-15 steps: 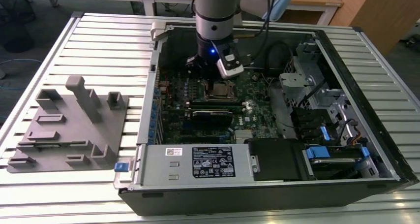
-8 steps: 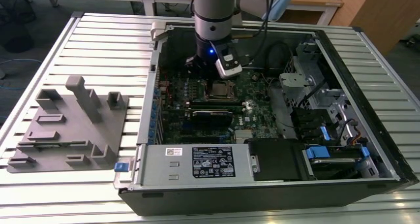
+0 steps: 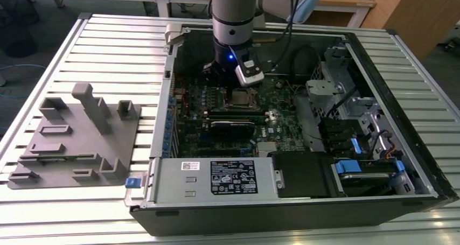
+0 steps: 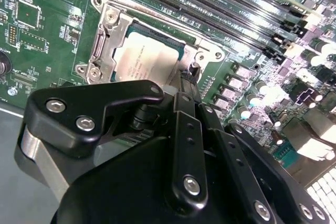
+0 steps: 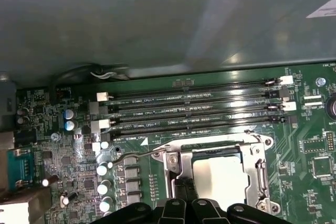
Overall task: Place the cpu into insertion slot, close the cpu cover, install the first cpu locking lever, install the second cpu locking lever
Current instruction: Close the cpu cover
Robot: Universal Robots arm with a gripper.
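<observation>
**CPU seated under closed cover; gripper tips at socket edge**

Your slatted metal table (image 3: pixel 57 40) carries an open computer case (image 3: pixel 287 215), with a grey moulded fixture (image 3: pixel 72 142) beside it on the exterior view's left. Your arm (image 3: pixel 234 19) reaches straight down into the case, over the green circuit board (image 3: pixel 208 94).

In the first wrist view, four long black memory slots (image 5: pixel 194 114) run side by side just beyond the socket. The insertion slot (image 3: pixel 230 98) sits near the middle of the board, directly beneath the arm.

The cpu cover (image 4: pixel 107 32) lies flat over the slot, its silvery frame around the window. The cpu (image 4: pixel 144 56) rests inside the slot, and its grey metal face shows through that window.

Your gripper (image 4: pixel 186 83) stands at the cover's edge with its fingertips drawn together. You will find nothing visible between them.

A thin metal lever rod (image 5: pixel 134 155) runs out from the cover's corner across the board. Whether it is latched cannot be told
</observation>
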